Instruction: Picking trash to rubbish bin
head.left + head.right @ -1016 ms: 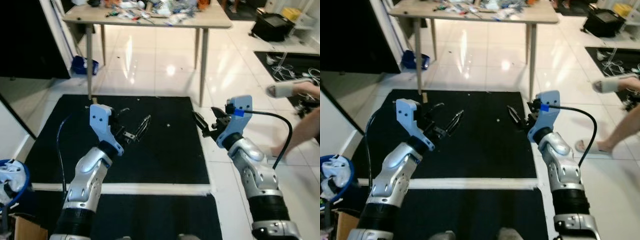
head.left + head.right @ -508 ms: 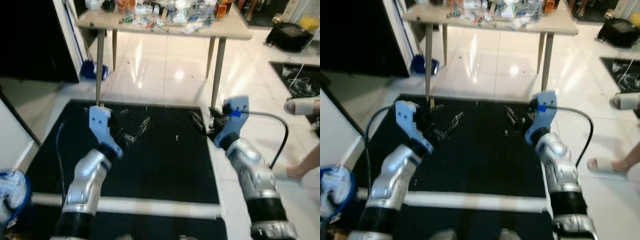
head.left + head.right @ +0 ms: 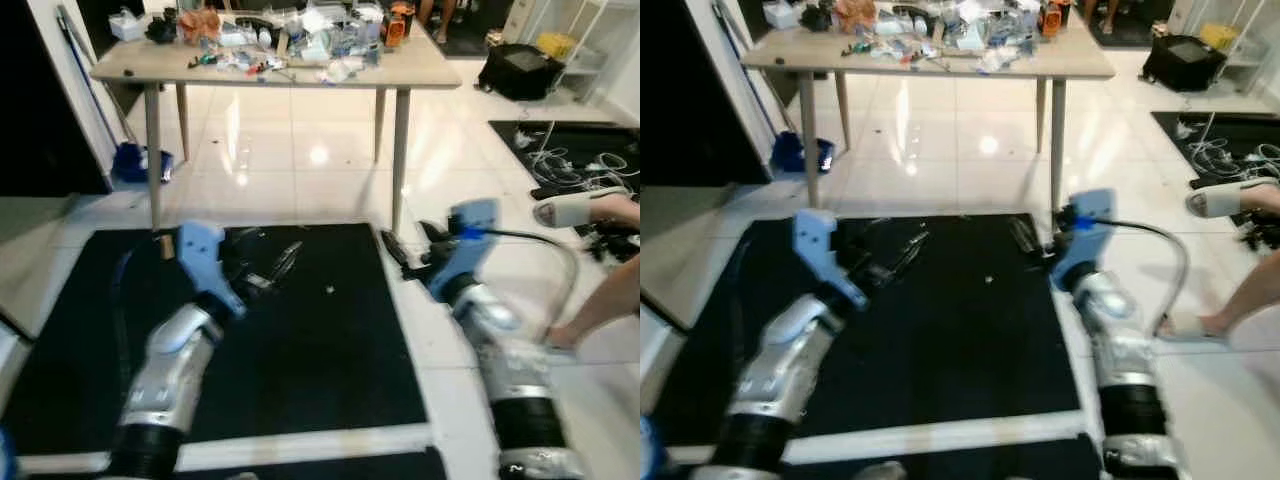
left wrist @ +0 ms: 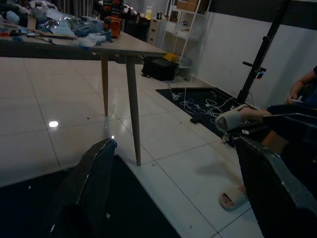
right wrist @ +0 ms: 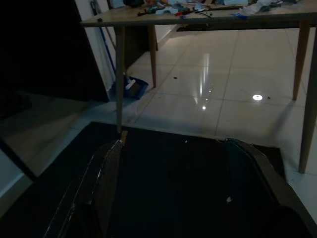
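Observation:
A wooden table [image 3: 400, 75] stands ahead, its top covered with mixed clutter and scraps [image 3: 300, 40]. A small white scrap [image 3: 330, 290] lies on the black floor mat [image 3: 300, 360] between my arms. My left gripper [image 3: 268, 250] is held out over the mat, open and holding nothing; in the left wrist view its fingers [image 4: 89, 188] stand wide apart. My right gripper [image 3: 412, 240] hovers at the mat's right edge, also open and holding nothing, its fingers [image 5: 101, 188] spread. A sliver of blue, perhaps the bin [image 3: 646, 447], sits at the bottom left corner.
A person's raised foot in a sandal [image 3: 570, 210] and a leg [image 3: 600, 300] are close on the right. A blue dustpan [image 3: 135, 165] lies by the table's left leg. Cables [image 3: 570, 165] and a black case [image 3: 515, 70] sit at the back right.
The camera has shifted, so the table stands fuller in view and the blue bin has slid towards the bottom left corner. Both arms keep the same pose, grippers open.

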Robot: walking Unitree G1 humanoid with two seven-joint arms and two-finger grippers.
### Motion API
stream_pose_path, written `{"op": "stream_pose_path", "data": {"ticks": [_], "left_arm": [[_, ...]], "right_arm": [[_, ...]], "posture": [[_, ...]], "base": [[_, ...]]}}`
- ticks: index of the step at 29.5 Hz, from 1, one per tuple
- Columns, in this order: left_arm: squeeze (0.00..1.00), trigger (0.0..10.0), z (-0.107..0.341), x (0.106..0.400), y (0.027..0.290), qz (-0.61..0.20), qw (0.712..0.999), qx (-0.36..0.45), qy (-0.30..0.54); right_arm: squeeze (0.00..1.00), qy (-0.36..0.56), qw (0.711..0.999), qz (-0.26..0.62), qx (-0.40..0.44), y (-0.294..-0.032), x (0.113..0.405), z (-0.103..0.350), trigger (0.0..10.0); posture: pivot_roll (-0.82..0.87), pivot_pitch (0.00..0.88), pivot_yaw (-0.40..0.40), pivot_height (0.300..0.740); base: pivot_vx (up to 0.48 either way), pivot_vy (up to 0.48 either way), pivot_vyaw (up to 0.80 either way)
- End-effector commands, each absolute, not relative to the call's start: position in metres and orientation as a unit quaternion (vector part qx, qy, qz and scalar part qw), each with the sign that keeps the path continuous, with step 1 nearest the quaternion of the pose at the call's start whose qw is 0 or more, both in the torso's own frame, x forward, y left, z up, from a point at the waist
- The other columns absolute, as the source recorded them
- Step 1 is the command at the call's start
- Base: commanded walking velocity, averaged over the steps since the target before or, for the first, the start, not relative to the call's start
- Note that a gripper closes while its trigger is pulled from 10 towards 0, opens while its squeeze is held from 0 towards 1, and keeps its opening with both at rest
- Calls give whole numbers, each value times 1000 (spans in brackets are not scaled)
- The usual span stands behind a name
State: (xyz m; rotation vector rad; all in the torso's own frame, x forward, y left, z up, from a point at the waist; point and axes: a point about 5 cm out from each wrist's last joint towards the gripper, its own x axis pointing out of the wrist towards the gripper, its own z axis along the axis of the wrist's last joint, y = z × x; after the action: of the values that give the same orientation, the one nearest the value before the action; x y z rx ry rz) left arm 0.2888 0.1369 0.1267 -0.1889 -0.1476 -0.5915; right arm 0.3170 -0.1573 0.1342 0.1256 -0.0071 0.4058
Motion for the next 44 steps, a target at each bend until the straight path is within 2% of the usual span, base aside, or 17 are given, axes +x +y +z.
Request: {"op": "stream_pose_path", "data": {"ticks": [1,41,44], "left_arm": [[0,10000,126,288,135,-295,948,-93,-71],[0,10000,128,288,134,-303,945,-94,-77],[0,10000,128,288,134,-303,945,-94,-78]], "right_arm": [[0,1,980,190,59,-165,317,133,10000],[0,0,980,190,58,-165,317,134,10000],[0,2,980,190,56,-165,317,133,10000]], "posture": [[-57,0,-15,740],[-59,0,-14,740],[-59,0,-14,740]], "base": [[352,0,0],[451,0,0],[480,0,-800]]}}
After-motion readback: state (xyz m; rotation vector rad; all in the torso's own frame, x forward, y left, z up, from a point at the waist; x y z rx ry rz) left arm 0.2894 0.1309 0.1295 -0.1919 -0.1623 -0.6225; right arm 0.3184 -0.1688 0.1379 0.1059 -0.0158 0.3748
